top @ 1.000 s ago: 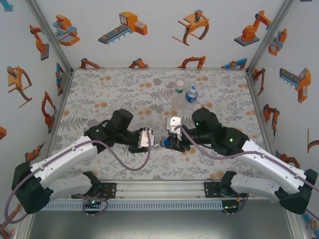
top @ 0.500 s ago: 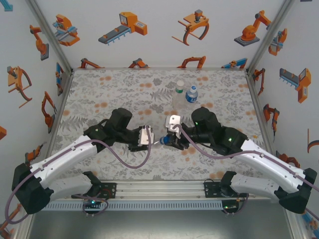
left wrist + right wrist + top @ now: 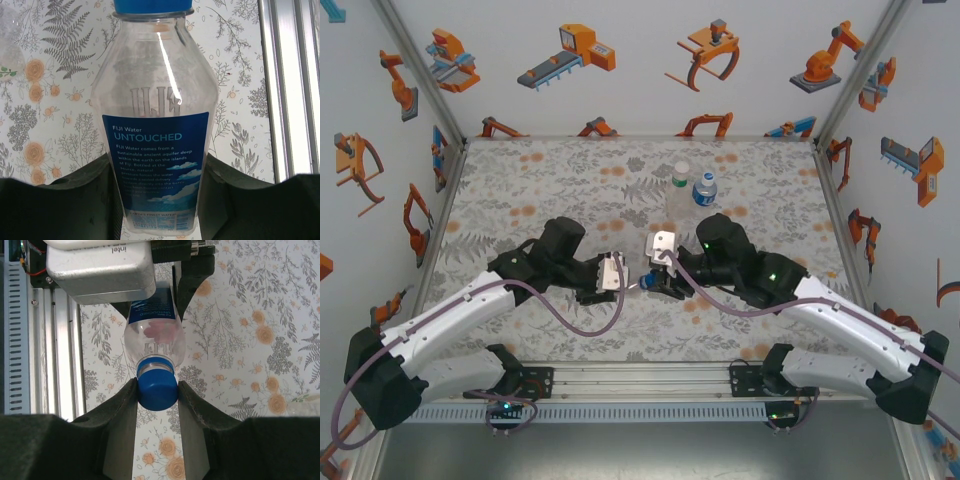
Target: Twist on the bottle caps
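Left gripper [image 3: 160, 210] is pinched on the lower body of the slim clear plastic bottle with the blue label [image 3: 161, 125], with one dark pad on each side of the label. Right gripper [image 3: 157, 392] is pinched on the round blue plastic screw cap [image 3: 157, 389], which sits on that bottle's neck. Its jaws touch the cap on both flanks.

Key relation: the bottle is held clearly tilted, neck end up, above the floral-print table cover [image 3: 520, 190], mid-table in front of both bases, long axis running left-right. Base end is in the left gripper, neck end points straight into the right gripper. In the right wrist view the bottle runs dead ahead from between the fingers, so we judge the cap axis and wrist roll axis near in line. The twist should be pure right-wrist roll, with the left arm just reacting the torque.

We can't tell how far down the thread the cap is.

Risk as we see it: any tilt between the arms cross-threads the cap, or the bottle spins in the left pads.

The wider clear plastic bottle with the white cap [image 3: 677, 190] and the second slim clear plastic bottle [image 3: 705, 190] stand upright side by side at the far middle, well apart from both grippers.
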